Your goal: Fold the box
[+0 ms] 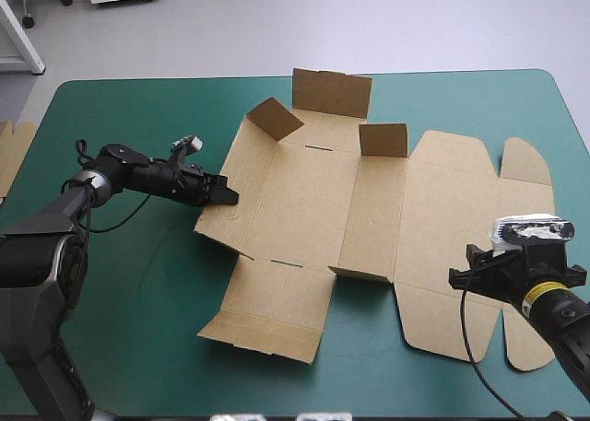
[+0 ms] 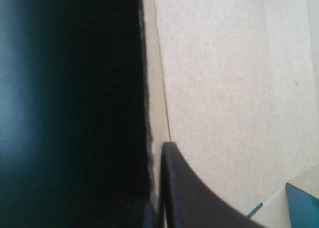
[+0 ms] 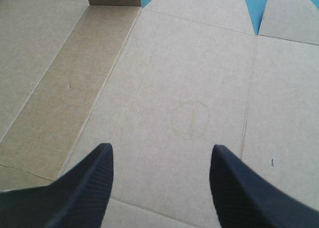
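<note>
The brown box [image 1: 304,200] lies spread out in the middle of the table, mostly flat, with three small flaps [image 1: 332,92] standing up along its far side. My left gripper [image 1: 229,196] is at the box's left wall, whose edge is lifted slightly. In the left wrist view that board edge [image 2: 149,113] runs between the fingers, and one black finger [image 2: 199,203] lies on the board, so this gripper [image 2: 157,188] is shut on the box. My right gripper [image 1: 466,278] hovers over the wide lid panel [image 3: 189,63] at the right. Its fingers stand apart, so it [image 3: 160,148] is open and holds nothing.
The edge of more brown board [image 1: 11,154] shows at the table's left edge. Bare teal-green cover [image 1: 120,329] lies near the front left and along the far side. The box's rounded lid tabs [image 1: 525,163] reach close to the table's right edge.
</note>
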